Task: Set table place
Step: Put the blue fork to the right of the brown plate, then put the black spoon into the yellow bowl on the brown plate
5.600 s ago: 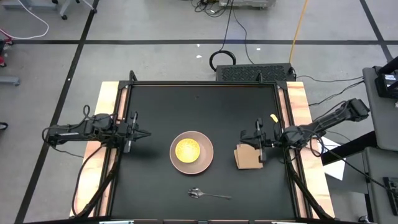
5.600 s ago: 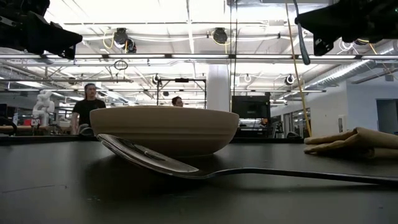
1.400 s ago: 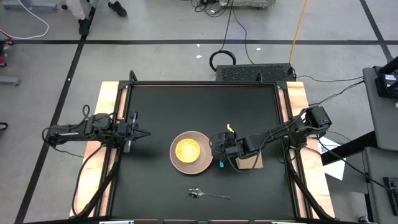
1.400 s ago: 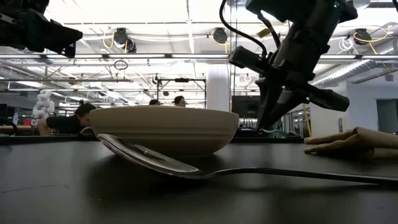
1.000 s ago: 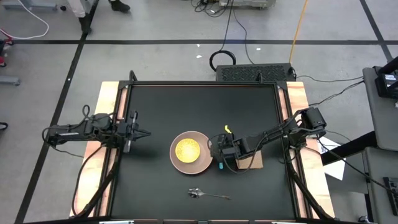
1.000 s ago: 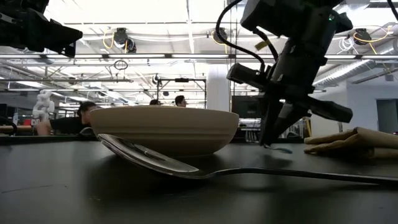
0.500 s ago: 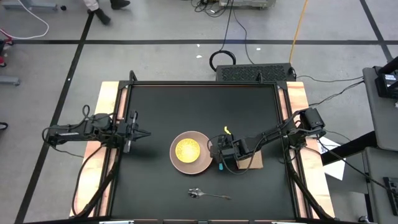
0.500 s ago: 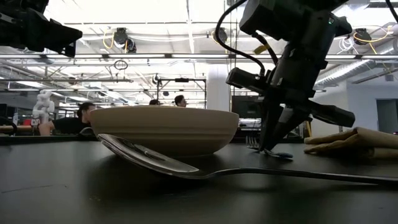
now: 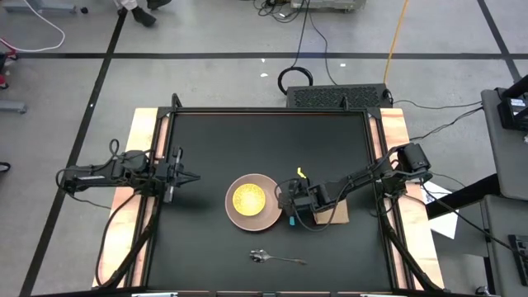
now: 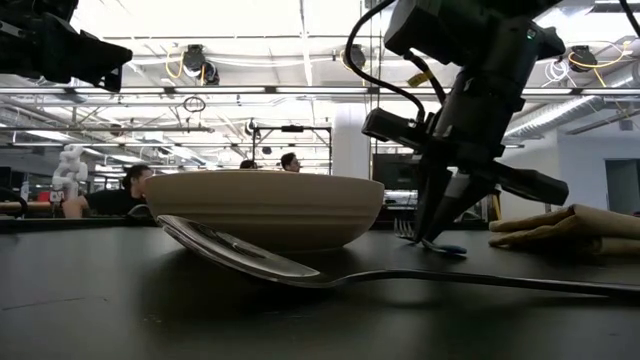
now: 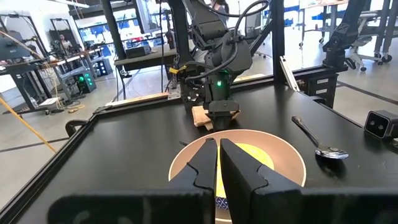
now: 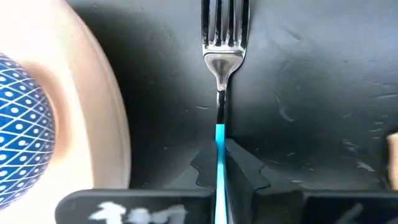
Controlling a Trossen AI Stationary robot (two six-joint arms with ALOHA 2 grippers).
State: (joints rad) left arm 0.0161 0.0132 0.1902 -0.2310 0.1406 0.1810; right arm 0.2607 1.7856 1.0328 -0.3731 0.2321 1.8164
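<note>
The pale pink plate (image 9: pixel 268 213) sits mid-table with the yellow dish (image 9: pixel 249 199) resting on it. In the right wrist view the dish (image 12: pixel 18 118) shows a blue lattice pattern. My right gripper (image 9: pixel 290 206) stands between the plate and the tan napkin (image 9: pixel 337 214), shut on the blue-handled fork (image 12: pixel 224 56). The fork's tines (image 10: pixel 405 228) point toward the far edge. The silver spoon (image 9: pixel 276 258) lies flat near the near edge. My left gripper (image 9: pixel 186 176) is shut and hovers at the table's left side, touching nothing. My right gripper pinches the fork's blue handle (image 12: pixel 220 140) between its two fingers, coming from above and pointing steeply down. The fork lies about level along the tabletop just right of the plate, with its handle end (image 10: pixel 447 247) low at the table toward the near edge.
The folded napkin (image 10: pixel 570 225) lies right behind the right gripper, close to the table's right wooden strip (image 9: pixel 396 140). The spoon (image 10: pixel 300 268) lies on the near side of the plate (image 10: pixel 265 208). People show in the room beyond the table (image 9: pixel 272 140).
My right gripper has gone down a little beside the plate, still shut on the fork. The fork came down with it and now lies low and level at the table, its tines showing in the low view. My left arm kept still.
</note>
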